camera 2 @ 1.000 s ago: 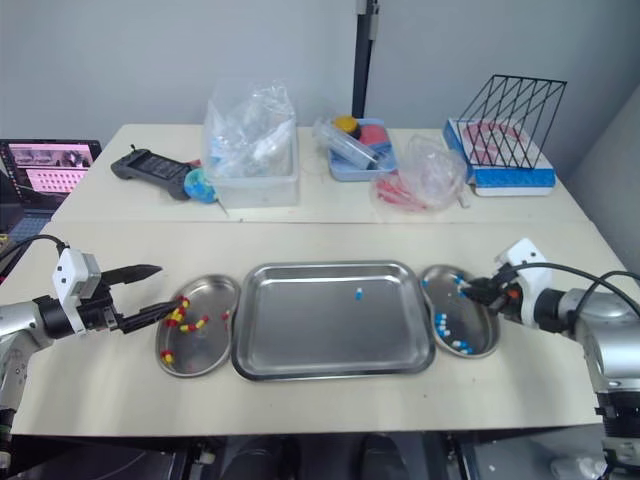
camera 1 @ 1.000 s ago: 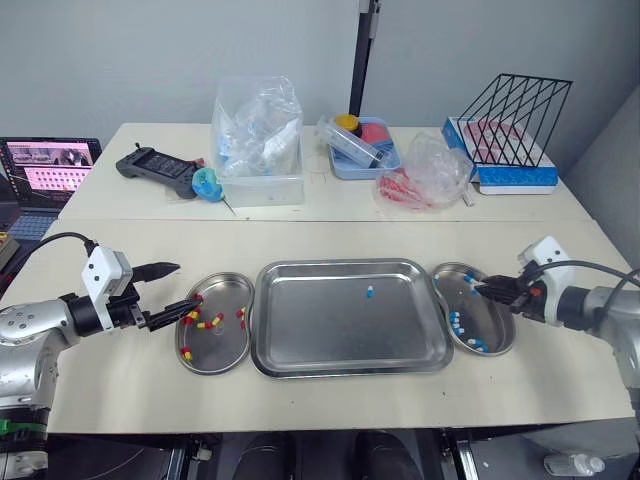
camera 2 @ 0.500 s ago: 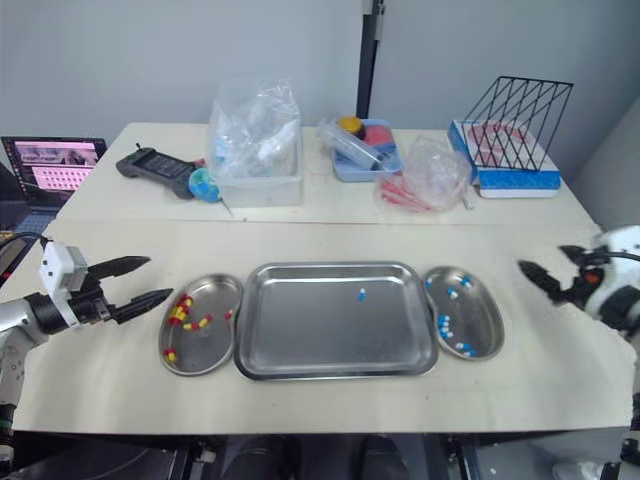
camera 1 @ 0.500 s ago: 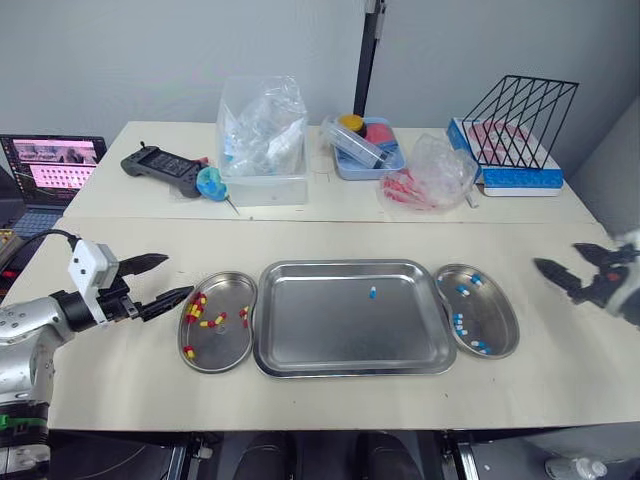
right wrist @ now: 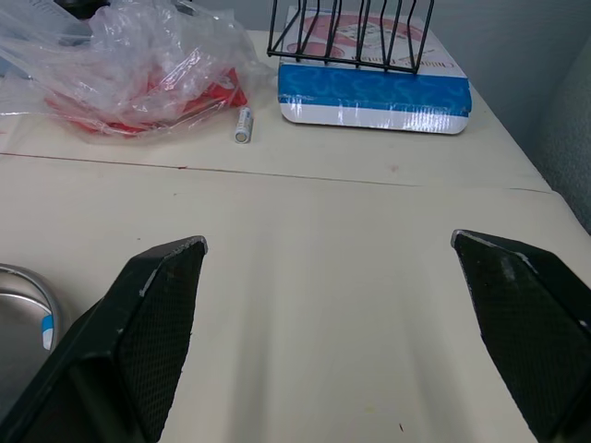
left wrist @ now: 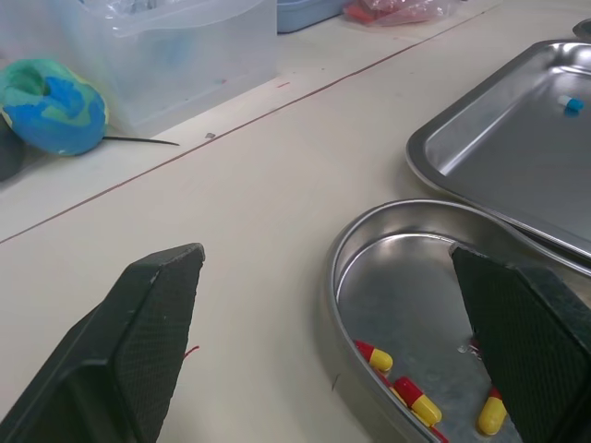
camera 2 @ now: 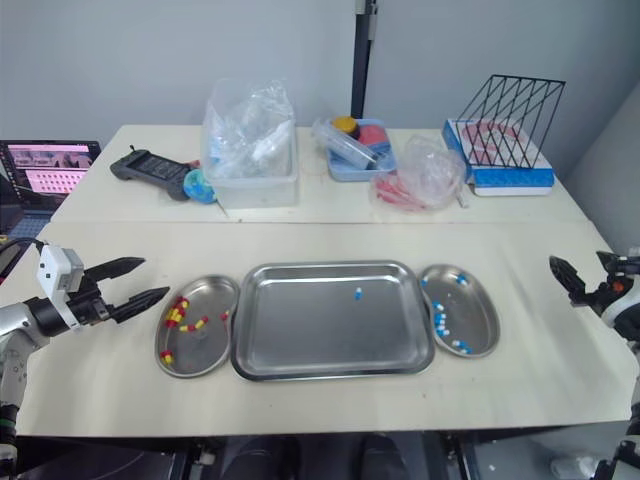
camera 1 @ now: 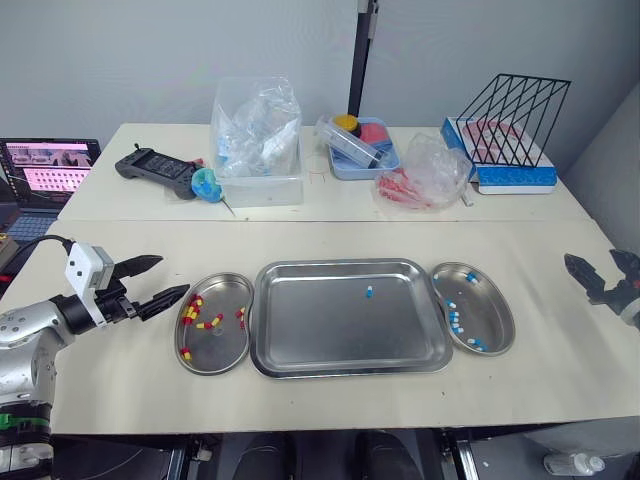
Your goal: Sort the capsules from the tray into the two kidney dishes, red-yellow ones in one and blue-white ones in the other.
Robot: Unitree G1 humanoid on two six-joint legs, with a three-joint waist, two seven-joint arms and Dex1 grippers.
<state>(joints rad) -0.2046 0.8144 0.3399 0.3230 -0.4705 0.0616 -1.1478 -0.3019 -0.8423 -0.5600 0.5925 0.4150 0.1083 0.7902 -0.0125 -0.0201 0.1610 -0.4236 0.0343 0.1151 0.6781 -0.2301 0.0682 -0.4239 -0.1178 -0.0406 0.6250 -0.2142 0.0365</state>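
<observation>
A steel tray (camera 1: pixel 300 320) lies at the table's front centre with one blue-white capsule (camera 1: pixel 369 292) on it. Left of it, a kidney dish (camera 1: pixel 222 345) holds several red-yellow capsules (camera 1: pixel 209 322). Right of it, another kidney dish (camera 1: pixel 496 318) holds several blue-white capsules (camera 1: pixel 456 320). My left gripper (camera 1: pixel 160 284) is open and empty, just left of the red-yellow dish (left wrist: pixel 369 268). My right gripper (camera 1: pixel 598 271) is open and empty, out by the table's right edge, well clear of the blue-white dish.
Along the back of the table stand a controller (camera 1: pixel 155 168), a blue-green ball (camera 1: pixel 208 184), a clear bin of plastic bags (camera 1: pixel 258 145), a blue tray (camera 1: pixel 362 145), a bag of red items (camera 1: pixel 425 175) and a wire rack on a blue box (camera 1: pixel 510 140). A laptop (camera 1: pixel 45 170) sits far left.
My right gripper has let go over the blue-white dish, opened, and pulled back to the table's right edge. My left gripper has drawn back a little to the left of the red-yellow dish.
</observation>
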